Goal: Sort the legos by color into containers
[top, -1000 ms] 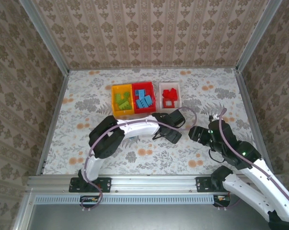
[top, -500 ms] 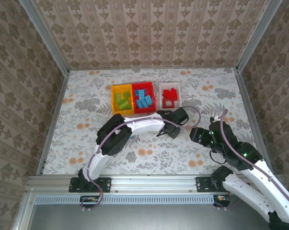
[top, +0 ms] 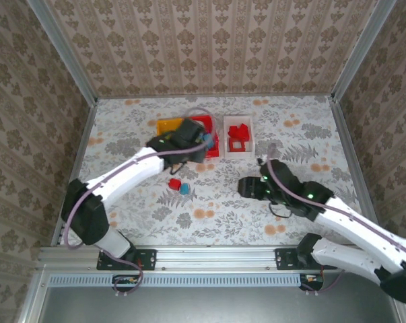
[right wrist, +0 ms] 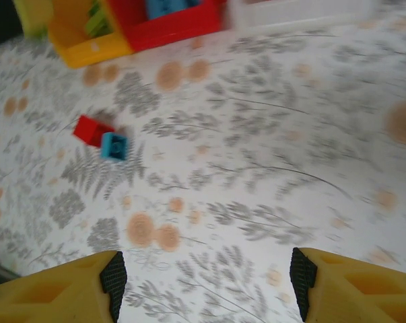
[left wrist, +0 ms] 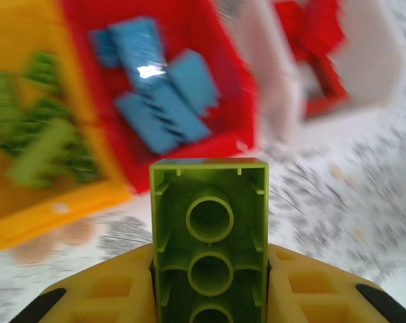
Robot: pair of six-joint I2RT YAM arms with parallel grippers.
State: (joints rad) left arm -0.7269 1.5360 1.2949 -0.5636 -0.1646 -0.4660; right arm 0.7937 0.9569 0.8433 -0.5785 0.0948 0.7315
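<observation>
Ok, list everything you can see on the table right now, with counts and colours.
yellow bin: one, far middle of the table
red bin: one, beside the yellow bin
white bin: one, right of the red bin
green bricks: several, in the yellow bin
blue bricks: several, in the red bin
red bricks: several, in the white bin
loose red brick: one, on the table
loose blue brick: one, against the red one
lime brick: one, held
left gripper: shut on the lime brick, above the bins
right gripper: open, empty

Bright even light, soft shadows, left wrist background motion-blurred, right wrist slightly blurred
</observation>
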